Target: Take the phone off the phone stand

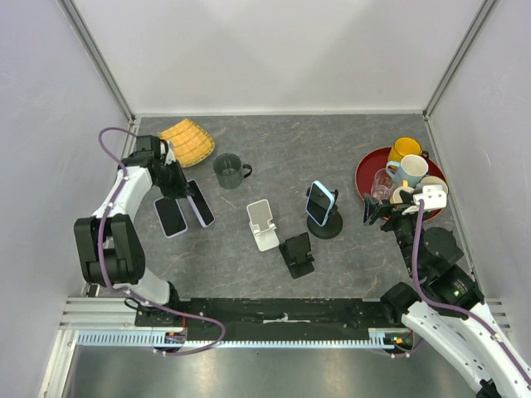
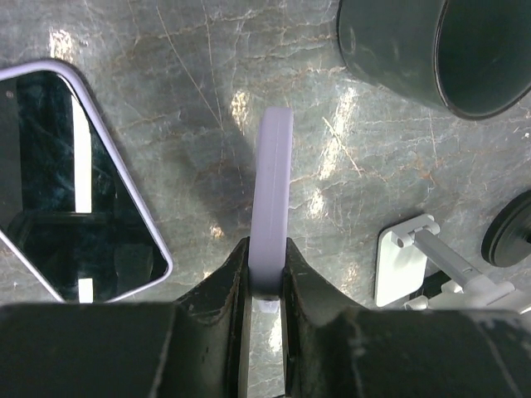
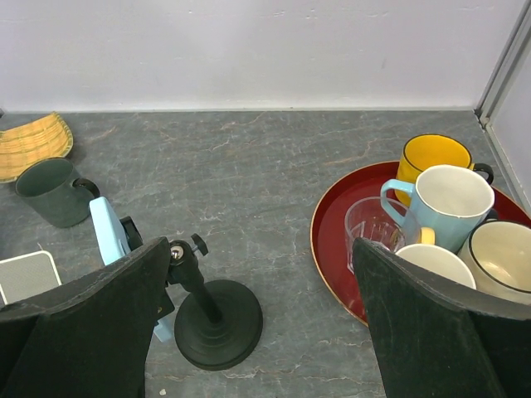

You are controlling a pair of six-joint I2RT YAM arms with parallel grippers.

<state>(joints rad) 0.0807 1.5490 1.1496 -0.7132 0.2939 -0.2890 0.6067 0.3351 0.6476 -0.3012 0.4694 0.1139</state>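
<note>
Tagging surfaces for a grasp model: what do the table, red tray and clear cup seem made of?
Table: grey stone or stone-look laminate, semi-gloss; pale veins, light glints. Tray: glossy red, perhaps plastic or lacquer; smooth sheen. Cup: glass or clear plastic; see-through.

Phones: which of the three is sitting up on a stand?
The light blue phone, clamped on the round-based black stand. One lilac phone lies flat; the second phone is pinched edge-on in the left jaws.

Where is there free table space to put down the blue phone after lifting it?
Barest: the back strip between the green mug and the red tray. Also the near-left area, in front of the lying phone. Crowded: around the white stand and black stand, and on the tray.
</note>
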